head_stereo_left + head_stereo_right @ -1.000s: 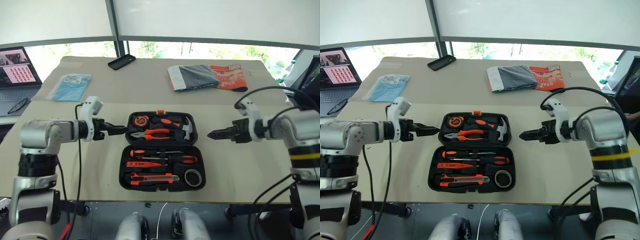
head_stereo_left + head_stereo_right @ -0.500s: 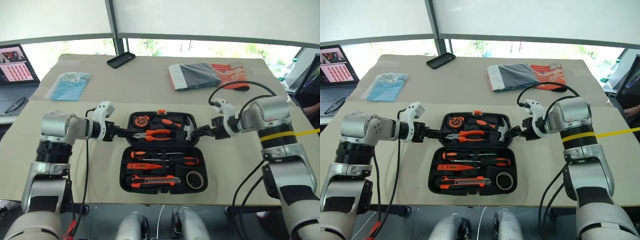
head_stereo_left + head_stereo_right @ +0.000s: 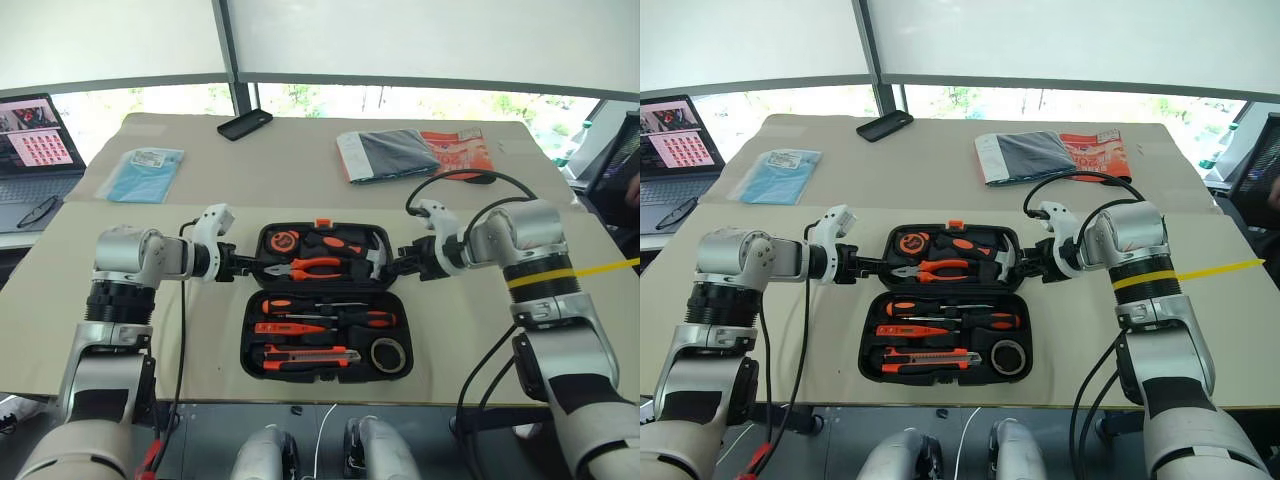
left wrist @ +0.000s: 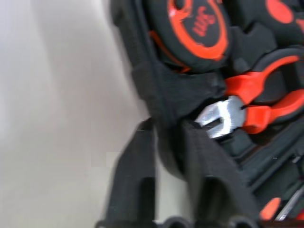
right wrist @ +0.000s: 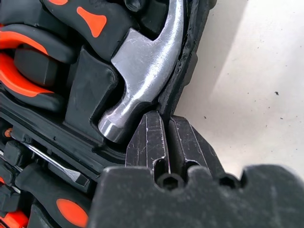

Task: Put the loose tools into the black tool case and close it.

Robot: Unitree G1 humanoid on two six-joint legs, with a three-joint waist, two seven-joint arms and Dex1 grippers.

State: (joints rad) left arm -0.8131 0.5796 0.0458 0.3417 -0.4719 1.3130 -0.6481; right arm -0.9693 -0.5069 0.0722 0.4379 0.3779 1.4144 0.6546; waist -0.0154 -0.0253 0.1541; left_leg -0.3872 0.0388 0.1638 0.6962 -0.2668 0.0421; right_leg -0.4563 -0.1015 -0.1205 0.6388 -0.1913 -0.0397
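The black tool case (image 3: 323, 288) lies open on the table, with the loose tools in the moulded slots of its near half: screwdrivers (image 3: 335, 318), a slim orange one (image 3: 285, 329), a utility knife (image 3: 305, 354) and a tape roll (image 3: 386, 354). Its far half carries a tape measure (image 3: 282, 241), pliers (image 4: 259, 102) and a hammer (image 5: 142, 71). My left gripper (image 3: 248, 266) is shut on that half's left rim, one finger on each side of the wall (image 4: 167, 128). At the right rim, by the hammer head, my right gripper (image 3: 393, 264) is shut, its tips (image 5: 165, 118) against the edge.
A black phone (image 3: 243, 123) lies at the far edge, and grey and red packets (image 3: 415, 152) at the far right. A blue packet (image 3: 143, 172) is at the left, with a laptop (image 3: 35, 140) and glasses (image 3: 35, 211) beyond. The case sits close to the table's front edge.
Both arms came inward from the sides to the rims of the case's far half. Both grippers are now shut there. The case has not moved.
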